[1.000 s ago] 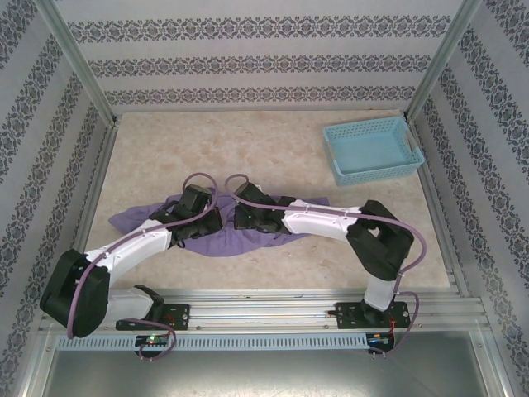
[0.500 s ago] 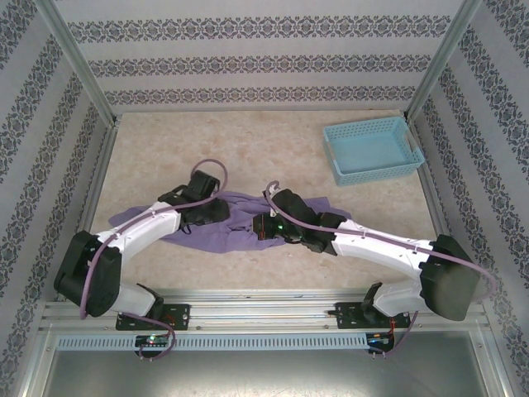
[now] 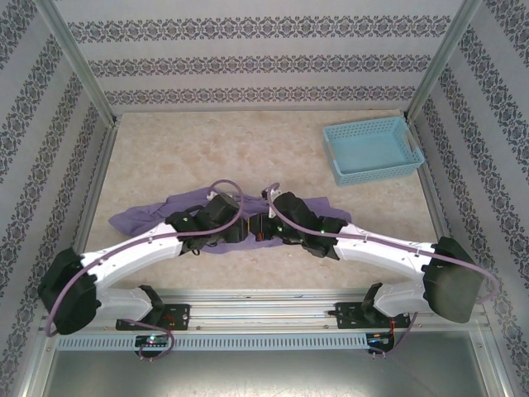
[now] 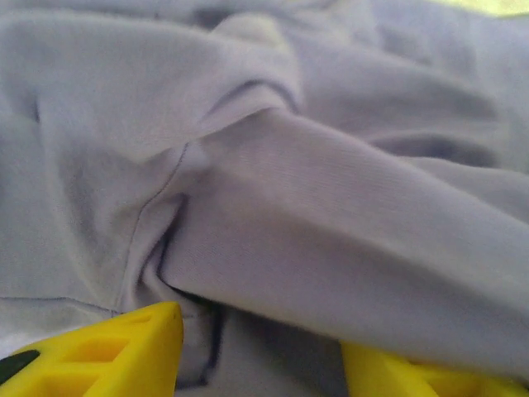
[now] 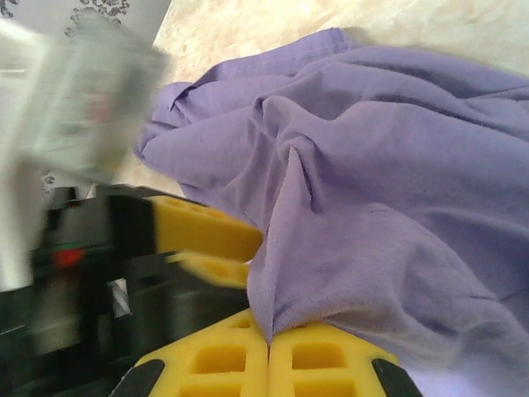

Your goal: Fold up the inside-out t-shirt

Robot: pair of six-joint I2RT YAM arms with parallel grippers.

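Tabletop (image 3: pixel 248 149) t-shirt (image 5: pixel 397 165) (lavender) in right tool (image 5: pixel 269 347)

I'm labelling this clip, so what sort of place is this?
Likely a robot test cell: metal frame posts, wallpapered panels, two arms bolted to a rail, a t-shirt on the table.

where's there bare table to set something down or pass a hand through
Bare: the table from the back wall to the t-shirt, left of the basket; also the strip between basket and t-shirt. Crowded: the near middle, where the left arm and right arm meet over the t-shirt.
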